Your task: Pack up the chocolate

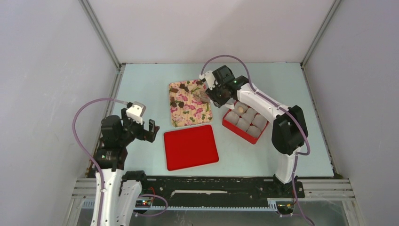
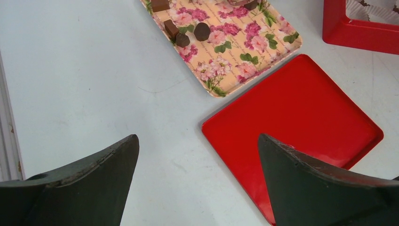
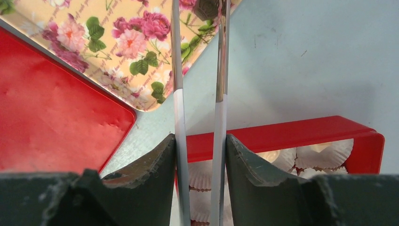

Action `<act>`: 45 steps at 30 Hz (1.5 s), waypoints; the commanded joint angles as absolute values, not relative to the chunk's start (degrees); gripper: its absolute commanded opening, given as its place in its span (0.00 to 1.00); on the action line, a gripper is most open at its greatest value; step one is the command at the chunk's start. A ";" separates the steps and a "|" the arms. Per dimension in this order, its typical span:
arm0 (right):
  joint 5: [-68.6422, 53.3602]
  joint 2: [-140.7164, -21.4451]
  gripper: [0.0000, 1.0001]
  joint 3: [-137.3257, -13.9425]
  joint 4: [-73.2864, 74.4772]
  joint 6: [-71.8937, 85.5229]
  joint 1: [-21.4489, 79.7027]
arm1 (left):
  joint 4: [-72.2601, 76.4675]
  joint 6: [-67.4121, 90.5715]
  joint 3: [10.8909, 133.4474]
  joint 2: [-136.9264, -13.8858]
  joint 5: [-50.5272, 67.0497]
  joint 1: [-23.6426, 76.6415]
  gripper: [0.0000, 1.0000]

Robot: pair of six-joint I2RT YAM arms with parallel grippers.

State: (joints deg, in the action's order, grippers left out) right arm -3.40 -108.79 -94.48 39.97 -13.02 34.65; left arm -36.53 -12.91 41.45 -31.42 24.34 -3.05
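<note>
Several dark brown chocolates (image 1: 180,89) lie on a floral tray (image 1: 190,112); the left wrist view shows some of them (image 2: 202,31). One pale tan chocolate (image 1: 241,109) sits in a paper cup in the red box (image 1: 234,126). My right gripper (image 1: 214,93) is shut on metal tweezers (image 3: 178,70). The tweezer tips are open over the tray's right edge. My left gripper (image 1: 143,131) is open and empty above the table, left of the red lid (image 1: 190,147).
The red box (image 3: 282,134) holds several white crinkled paper cups (image 3: 324,153) and stands right of the tray. The flat red lid (image 2: 301,122) lies in front of the tray. Grey walls close in the table on three sides.
</note>
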 commanded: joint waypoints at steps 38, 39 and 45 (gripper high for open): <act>10.49 -109.96 0.23 -97.51 39.10 -17.24 39.45 | -34.51 -11.67 39.45 -29.80 26.29 -4.04 0.98; 10.28 -108.66 0.23 -97.06 38.77 -17.22 39.51 | -34.50 -11.69 39.44 -29.80 26.23 -3.99 0.98; 8.60 -100.63 0.21 -94.64 37.91 -17.84 39.51 | -34.51 -11.68 39.46 -30.03 26.30 -4.02 0.98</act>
State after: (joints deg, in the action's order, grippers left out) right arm 9.37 -110.08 -94.32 40.29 -17.23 39.31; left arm -36.10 -12.45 40.05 -30.24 25.26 -3.31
